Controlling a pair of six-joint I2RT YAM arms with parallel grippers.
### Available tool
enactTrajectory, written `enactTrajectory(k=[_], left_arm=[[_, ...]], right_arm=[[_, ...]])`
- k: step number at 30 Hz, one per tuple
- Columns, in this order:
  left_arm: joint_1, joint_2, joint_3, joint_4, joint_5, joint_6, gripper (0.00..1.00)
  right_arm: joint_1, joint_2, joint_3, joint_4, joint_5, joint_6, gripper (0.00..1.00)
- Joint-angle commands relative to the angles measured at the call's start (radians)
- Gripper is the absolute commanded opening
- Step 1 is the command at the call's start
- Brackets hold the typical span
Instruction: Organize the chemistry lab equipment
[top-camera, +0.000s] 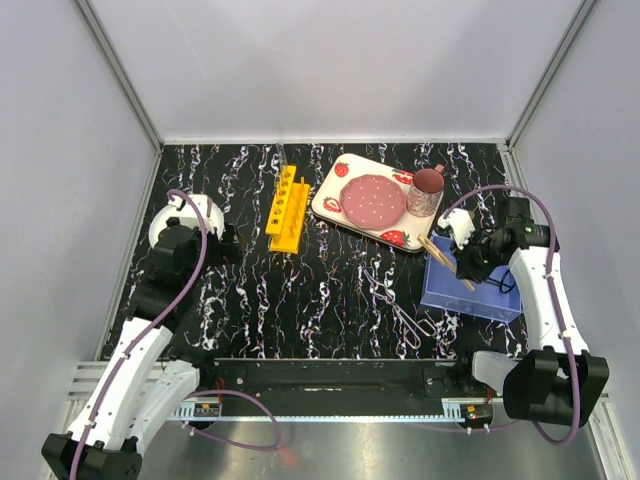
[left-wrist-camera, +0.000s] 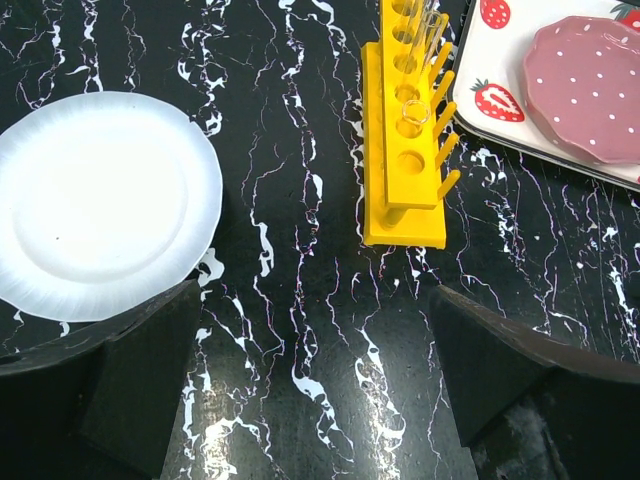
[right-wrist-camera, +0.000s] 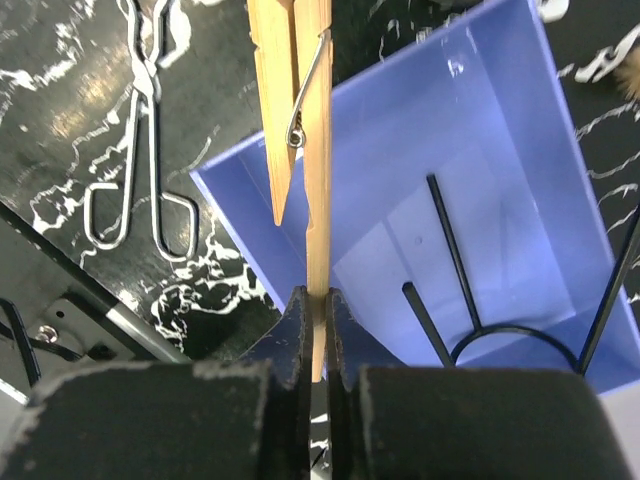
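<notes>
My right gripper (right-wrist-camera: 318, 310) is shut on one leg of the tan wooden clamp (right-wrist-camera: 300, 120), which sticks out over the far-left corner of a blue bin (right-wrist-camera: 480, 150). Thin black rods (right-wrist-camera: 455, 250) lie inside the bin. From above, the right gripper (top-camera: 468, 268) and clamp (top-camera: 445, 262) hang at the bin's (top-camera: 447, 297) left side. Silvery forceps (top-camera: 400, 305) lie flat on the table left of the bin. The yellow rack (left-wrist-camera: 405, 170) stands ahead of my open, empty left gripper (left-wrist-camera: 315, 330), with a glass tube (left-wrist-camera: 425, 40) in a far hole.
A white plate (left-wrist-camera: 100, 200) lies to the left of the left gripper. A strawberry-print tray (top-camera: 335, 205) with a pink dotted plate (top-camera: 375, 200) sits at the back, a pink cup (top-camera: 427, 190) at its right end. White walls enclose the black marbled table.
</notes>
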Motion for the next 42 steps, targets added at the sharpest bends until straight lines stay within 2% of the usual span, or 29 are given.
enactTrajectory(k=[1, 13, 30, 42], left_arm=[[0.0, -0.012, -0.007, 0.052, 0.021, 0.003, 0.99], [0.0, -0.015, -0.007, 0.053, 0.03, 0.003, 0.99], [0.0, -0.008, -0.008, 0.053, 0.032, 0.004, 0.99], [0.0, -0.004, -0.008, 0.053, 0.035, 0.006, 0.99]], right_arm=[[-0.058, 0.015, -0.02, -0.025, 0.047, -0.093, 0.0], [-0.084, 0.042, -0.126, 0.049, 0.135, -0.119, 0.05], [-0.148, 0.105, -0.161, 0.09, 0.189, -0.153, 0.09], [-0.182, 0.09, -0.149, 0.078, 0.189, -0.167, 0.19]])
